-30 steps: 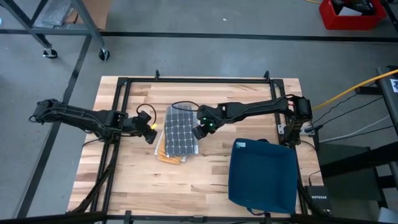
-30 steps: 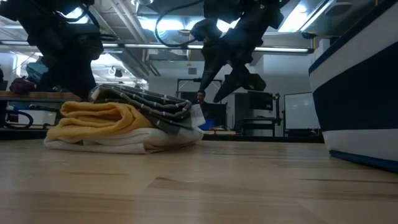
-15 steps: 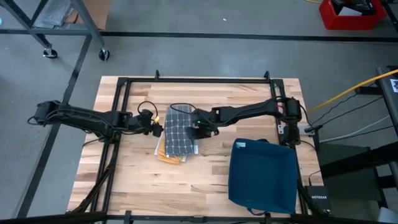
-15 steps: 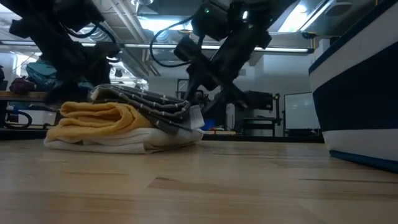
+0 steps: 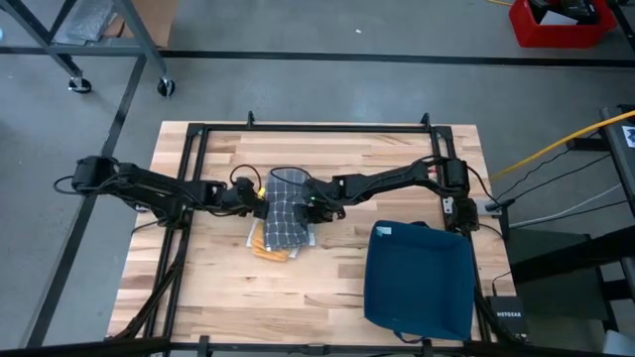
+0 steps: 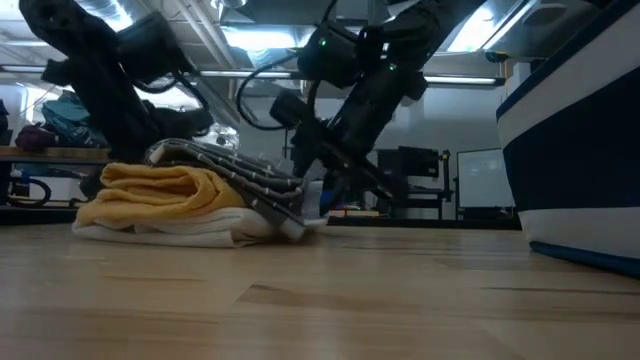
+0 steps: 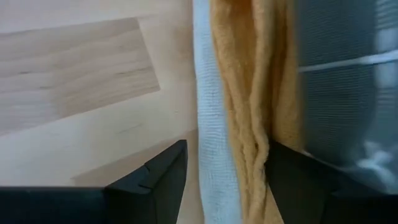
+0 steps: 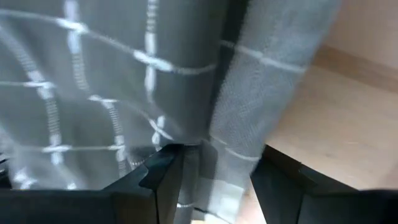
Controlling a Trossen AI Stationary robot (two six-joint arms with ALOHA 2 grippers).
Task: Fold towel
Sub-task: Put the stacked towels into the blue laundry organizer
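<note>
Grey checked towel lying on top of a small stack near the middle of the wooden table, over a yellow towel and a white towel, long axis running from the far edge of the table toward the near edge. Left gripper right up against the stack's left long edge, fingers spread wide with the edges of the white and yellow layers sitting in the gap, nothing pinched yet by the look of the left wrist view. Right gripper at the opposite long edge, fingers parted on either side of the grey cloth's hanging fold; firm grip or loose straddle, cannot tell from the right wrist view. Both grippers about equally close, one per side, facing each other across the short width of the stack. Judged next move: a pinch on the whole stack, so height matters; left fingers seem level with the lower towels rather than the top one, with some risk of catching only the lower layers. Blue bin well apart at the near right corner, out of the way. Black frame rails running close behind the left arm. Nothing else between grippers and cloth.
</note>
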